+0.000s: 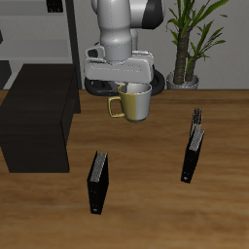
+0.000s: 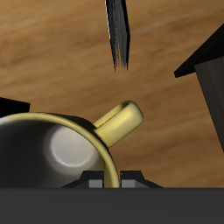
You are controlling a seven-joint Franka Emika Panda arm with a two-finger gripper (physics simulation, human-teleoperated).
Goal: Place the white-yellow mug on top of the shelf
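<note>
The white-yellow mug (image 1: 135,102) hangs above the table (image 1: 146,195), under the gripper (image 1: 124,89), off to one side of the shelf (image 1: 37,112) and clear of its top. Nearer the table's front edge than the mug stand two upright book-like boxes (image 1: 98,181) (image 1: 194,148), well apart from each other. Behind the mug, farther back, stands a potted plant (image 1: 189,44).

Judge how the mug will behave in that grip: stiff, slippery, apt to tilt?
The mug looks rigid, so probably no flex. Its glossy inside suggests a slick wall that might slip. The gripper seems to pinch the rim near the handle, so it could swing.
</note>
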